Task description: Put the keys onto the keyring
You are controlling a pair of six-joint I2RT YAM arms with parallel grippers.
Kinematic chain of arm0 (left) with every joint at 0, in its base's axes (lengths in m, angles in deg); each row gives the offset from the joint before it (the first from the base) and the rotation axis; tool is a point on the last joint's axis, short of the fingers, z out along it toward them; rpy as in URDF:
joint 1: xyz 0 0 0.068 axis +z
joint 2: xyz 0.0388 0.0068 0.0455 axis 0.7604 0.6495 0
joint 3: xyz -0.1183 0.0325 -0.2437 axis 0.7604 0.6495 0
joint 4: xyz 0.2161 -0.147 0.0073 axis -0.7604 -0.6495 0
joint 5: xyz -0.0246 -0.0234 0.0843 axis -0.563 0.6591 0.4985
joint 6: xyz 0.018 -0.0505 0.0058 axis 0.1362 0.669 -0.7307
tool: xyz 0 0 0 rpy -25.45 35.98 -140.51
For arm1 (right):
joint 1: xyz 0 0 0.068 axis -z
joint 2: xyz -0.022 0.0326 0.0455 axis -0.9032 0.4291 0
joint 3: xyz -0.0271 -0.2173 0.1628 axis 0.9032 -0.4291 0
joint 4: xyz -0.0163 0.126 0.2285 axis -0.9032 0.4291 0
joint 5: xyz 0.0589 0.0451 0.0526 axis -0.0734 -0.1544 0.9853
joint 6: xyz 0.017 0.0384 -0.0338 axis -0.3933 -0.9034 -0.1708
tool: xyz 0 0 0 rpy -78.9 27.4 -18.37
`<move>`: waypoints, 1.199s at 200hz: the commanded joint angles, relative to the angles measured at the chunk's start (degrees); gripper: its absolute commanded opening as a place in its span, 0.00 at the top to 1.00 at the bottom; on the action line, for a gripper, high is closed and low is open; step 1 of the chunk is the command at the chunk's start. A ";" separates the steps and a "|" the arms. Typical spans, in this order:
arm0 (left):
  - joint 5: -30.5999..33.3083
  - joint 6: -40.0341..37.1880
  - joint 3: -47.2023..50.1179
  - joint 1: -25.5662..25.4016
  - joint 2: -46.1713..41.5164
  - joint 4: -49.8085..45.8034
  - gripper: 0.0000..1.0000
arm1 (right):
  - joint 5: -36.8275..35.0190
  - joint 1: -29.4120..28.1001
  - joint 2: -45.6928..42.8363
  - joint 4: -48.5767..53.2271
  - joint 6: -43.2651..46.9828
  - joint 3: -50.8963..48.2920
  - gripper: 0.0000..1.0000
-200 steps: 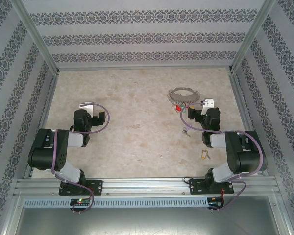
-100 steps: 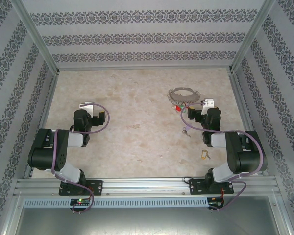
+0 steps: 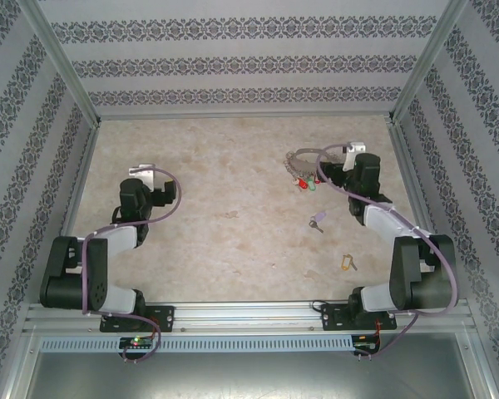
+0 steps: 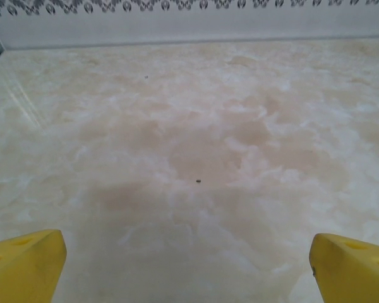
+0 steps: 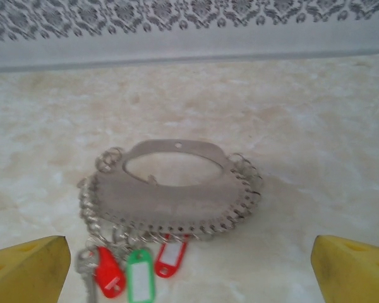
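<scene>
Marbled tabletop (image 4: 196,126); keyring (image 5: 170,189) blurred, tagged keys (image 5: 139,281) cropped; left claw (image 4: 186,268), right claw (image 5: 189,271) fully spread, empty.

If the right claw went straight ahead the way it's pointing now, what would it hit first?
Probably the bare tabletop beyond the keyring, or the back wall, though depth is hard to judge.

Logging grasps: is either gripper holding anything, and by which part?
Nothing held: left gripper and right gripper both open and empty; keyring lies untouched.
</scene>
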 commanded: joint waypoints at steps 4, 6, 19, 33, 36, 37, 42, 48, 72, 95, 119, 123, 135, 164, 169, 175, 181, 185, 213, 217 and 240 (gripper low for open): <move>-0.29 4.53 -2.22 0.91 -5.63 -5.07 0.01 | 7.48 -0.50 3.84 11.36 -13.59 9.32 0.07; 0.01 5.53 -2.55 0.91 -5.97 -5.85 0.01 | 7.66 -0.54 4.38 11.46 -14.64 9.95 0.08; 0.32 11.22 -7.00 0.92 -7.06 -12.91 0.01 | 9.11 -0.87 8.67 13.32 -19.68 14.14 0.16; -0.81 17.72 -13.61 0.93 -6.06 -22.82 0.01 | 12.99 -1.24 14.50 15.91 -22.49 19.58 0.18; -1.66 18.56 -14.92 0.92 -5.66 -24.63 0.01 | 13.77 -1.40 15.48 15.96 -22.78 20.38 0.20; -1.98 18.70 -15.38 0.92 -5.46 -25.25 0.01 | 13.94 -1.48 15.76 15.99 -22.92 20.65 0.21; -3.49 19.61 -17.36 0.91 -4.68 -27.94 0.01 | 14.09 -1.91 17.73 16.35 -23.56 22.31 0.25; -4.81 20.86 -19.32 0.91 -3.80 -30.32 0.01 | 12.93 -2.46 19.62 17.75 -24.30 24.30 0.28; -7.37 25.47 -20.51 0.96 -3.62 -30.68 0.01 | 12.76 -3.40 27.66 24.03 -26.13 32.67 0.30; -8.62 28.25 -19.47 0.91 -5.19 -28.83 0.01 | 13.88 -4.31 35.03 30.20 -25.55 41.54 0.34; -9.09 29.01 -18.69 1.01 -7.38 -29.06 0.01 | 10.77 -5.56 39.93 33.62 -24.19 47.66 0.34; -9.06 29.09 -18.35 1.01 -7.86 -28.96 0.01 | 10.36 -5.66 40.86 34.25 -23.96 48.74 0.34; -8.68 29.30 -17.44 1.01 -9.13 -28.76 0.01 | 10.85 -5.86 44.05 36.71 -23.40 52.73 0.34; -7.27 29.91 -16.87 1.00 -11.60 -31.14 0.01 | 9.62 -6.51 50.40 43.09 -21.91 61.59 0.35; -7.11 29.91 -16.95 1.00 -12.01 -32.21 0.00 | 9.06 -6.69 51.03 43.73 -21.83 62.38 0.35; -6.54 29.87 -17.28 1.00 -12.42 -33.62 0.01 | 8.60 -6.82 51.58 44.67 -21.82 63.25 0.35; -6.28 29.77 -17.35 1.01 -12.87 -34.41 0.01 | 8.45 -6.96 52.15 45.28 -21.57 63.98 0.35; -6.25 29.47 -17.42 1.00 -13.10 -34.82 0.01 | 8.48 -7.04 52.56 45.79 -21.44 64.49 0.35; -7.07 28.78 -17.19 1.00 -14.39 -35.60 0.01 | 7.87 -7.44 54.72 49.97 -20.42 67.27 0.34; -7.11 28.72 -17.24 1.01 -14.41 -35.83 0.01 | 8.04 -7.52 54.89 50.28 -20.27 67.46 0.34; -7.86 28.95 -17.45 1.00 -14.49 -36.40 0.00 | 9.45 -7.79 56.18 52.57 -18.66 68.01 0.34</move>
